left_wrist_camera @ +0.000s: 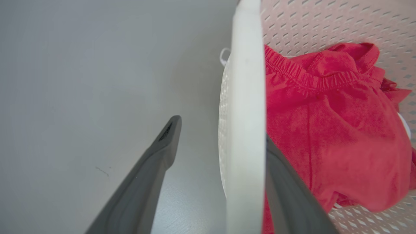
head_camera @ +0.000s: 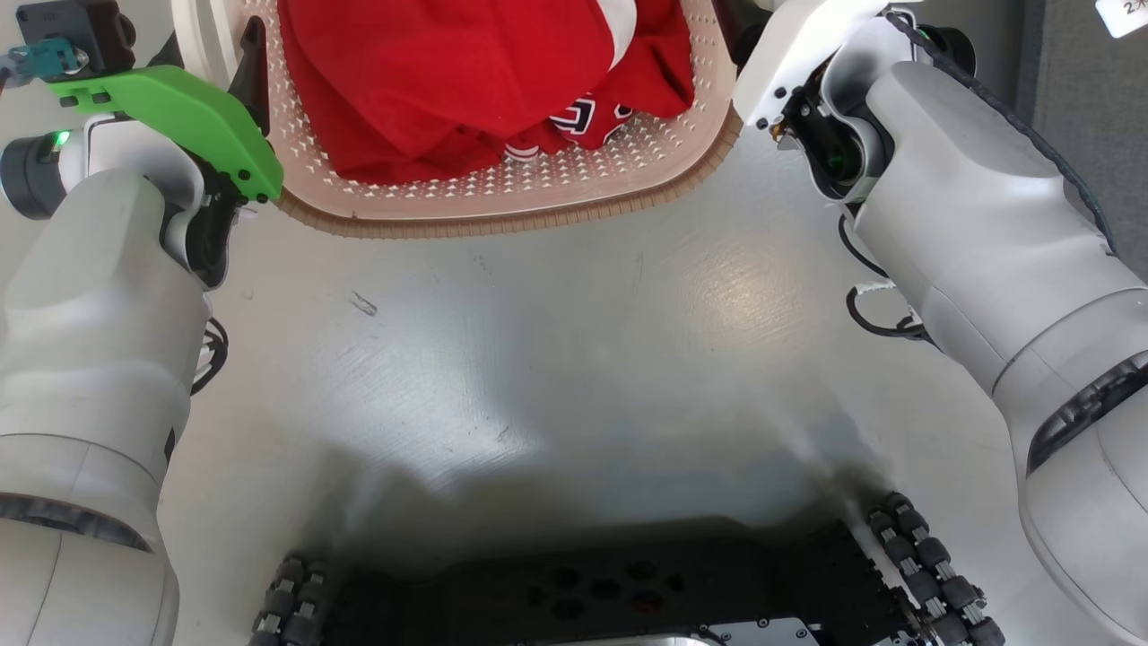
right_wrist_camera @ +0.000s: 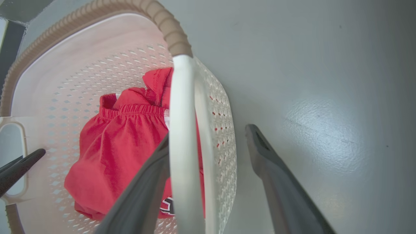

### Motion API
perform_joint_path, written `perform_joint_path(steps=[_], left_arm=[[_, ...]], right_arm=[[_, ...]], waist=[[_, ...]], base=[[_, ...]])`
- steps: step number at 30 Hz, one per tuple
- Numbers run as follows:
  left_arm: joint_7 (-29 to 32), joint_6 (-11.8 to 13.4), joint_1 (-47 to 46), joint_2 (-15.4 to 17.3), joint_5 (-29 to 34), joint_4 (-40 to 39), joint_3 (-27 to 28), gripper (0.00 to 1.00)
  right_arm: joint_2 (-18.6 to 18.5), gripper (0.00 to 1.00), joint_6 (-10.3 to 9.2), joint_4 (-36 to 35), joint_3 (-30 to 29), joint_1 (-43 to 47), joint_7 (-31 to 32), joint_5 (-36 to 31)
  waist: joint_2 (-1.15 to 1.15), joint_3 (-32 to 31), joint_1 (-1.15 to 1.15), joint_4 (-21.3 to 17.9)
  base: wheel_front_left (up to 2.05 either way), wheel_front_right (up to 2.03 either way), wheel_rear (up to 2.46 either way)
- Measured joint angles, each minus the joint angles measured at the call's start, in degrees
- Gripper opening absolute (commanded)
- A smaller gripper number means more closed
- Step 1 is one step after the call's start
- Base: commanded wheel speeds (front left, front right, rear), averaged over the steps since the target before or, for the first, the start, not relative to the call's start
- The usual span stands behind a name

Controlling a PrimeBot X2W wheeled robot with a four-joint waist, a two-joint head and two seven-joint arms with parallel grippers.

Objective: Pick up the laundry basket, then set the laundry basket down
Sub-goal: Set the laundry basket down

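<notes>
My left pincer point(left_wrist_camera: 219, 130) and right pincer point(right_wrist_camera: 208, 133) stood released, each astride a basket point(head_camera: 502, 213) handle point(left_wrist_camera: 247, 97); red clothes point(head_camera: 448, 81) lay inside.

Glossy grey floor point(head_camera: 574, 359) (one scuff point(head_camera: 363, 305), left of centre) carries the laundry basket point(head_camera: 502, 205) and my wheeled base point(head_camera: 610, 592).

Pale grey glossy floor point(head_camera: 556, 377) w/ small scuff point(head_camera: 363, 304), soft glare patch point(head_camera: 749, 292); darker grey strip point(head_camera: 1076, 90) top rt of head view
</notes>
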Motion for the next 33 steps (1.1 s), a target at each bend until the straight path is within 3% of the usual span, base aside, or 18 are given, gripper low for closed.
perform_joint_path(steps=[15, 33], left_arm=[[-0.82, 0.0, 1.85, -0.26, -0.1, 1.13, -0.2, 1.0], [-3.31, 0.0, 8.5, 0.34, -0.71, -1.51, -0.29, 1.0]], right_arm=[[0.02, 1.0, 0.18, 0.92, 1.12, 1.66, -0.42, 1.03], [0.07, 1.0, 2.03, 1.82, 2.31, 6.31, -3.64, 1.99]], waist=[[0.0, -5.12, 0.0, -0.34], [0.0, -15.57, 0.0, -0.87]], base=[[0.0, 0.0, 0.0], [0.0, 0.0, 0.0]])
